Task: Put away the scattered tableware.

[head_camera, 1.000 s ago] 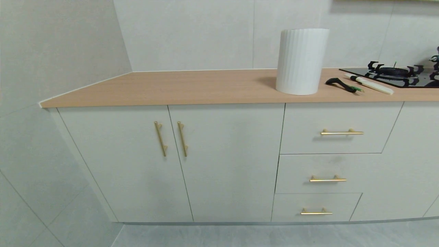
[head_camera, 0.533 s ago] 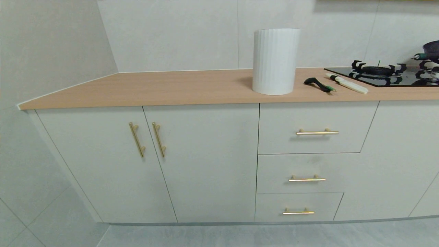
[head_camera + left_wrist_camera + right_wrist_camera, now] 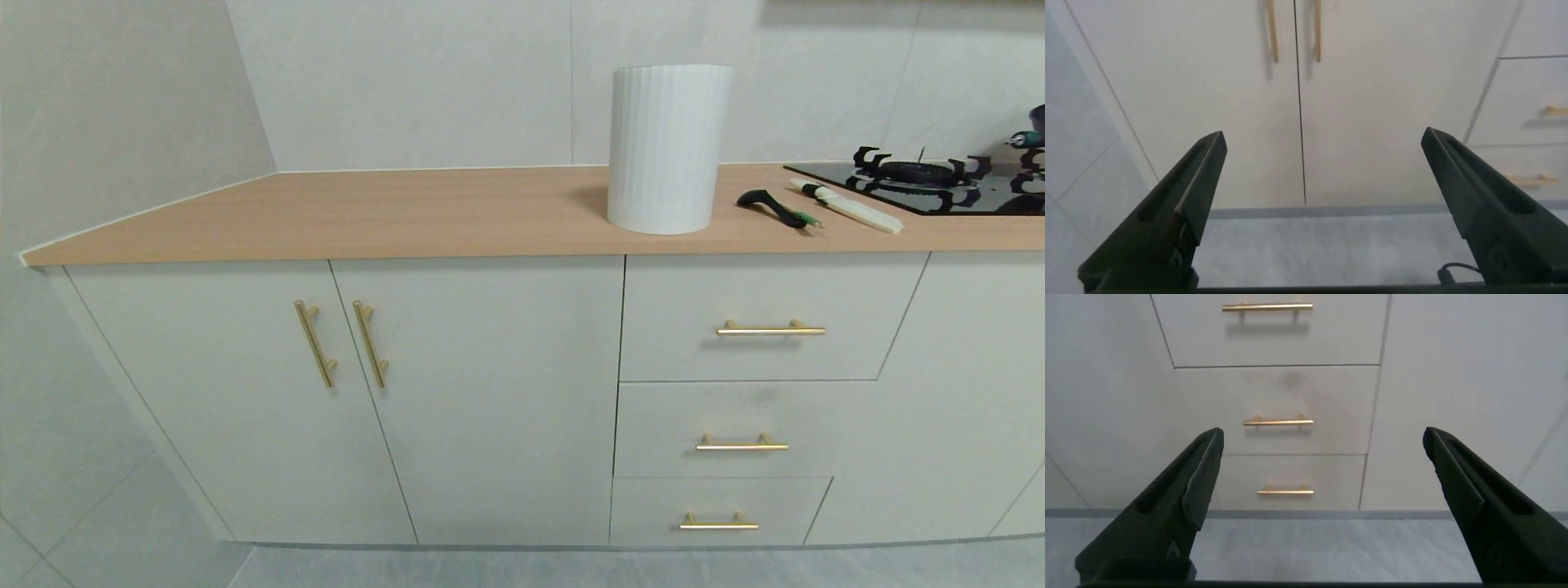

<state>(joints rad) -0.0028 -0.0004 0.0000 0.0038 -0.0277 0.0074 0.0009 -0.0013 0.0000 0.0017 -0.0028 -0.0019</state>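
A: Where is the tableware lying?
B: Two pieces are lying on the wooden counter (image 3: 392,212), toward its right end. One is a black-handled utensil (image 3: 775,207) with a green tip, and just beside it is a cream-white utensil (image 3: 853,214) with a dark band near one end. Both are resting between the white ribbed canister (image 3: 668,147) and the gas hob (image 3: 918,173); the cream one is lying right at the hob's front corner.
A: And the canister?
B: It is standing upright on the counter, just left of the black-handled utensil and not touching it.
A: What are the claws doing?
B: The left claw (image 3: 1323,143) is hanging low with its fingers spread wide and gripping nothing. It is facing the double cupboard doors (image 3: 1372,98) and their brass handles, with grey floor under it. The right claw (image 3: 1323,437) is likewise gaping wide and holding nothing — it is facing the stack of three drawers (image 3: 1278,400) below the counter, each one carrying a brass bar handle.
A: Are the drawers showing any gap?
B: No, all three are sitting flush with the cabinet front — and the cupboard doors are sitting shut too.
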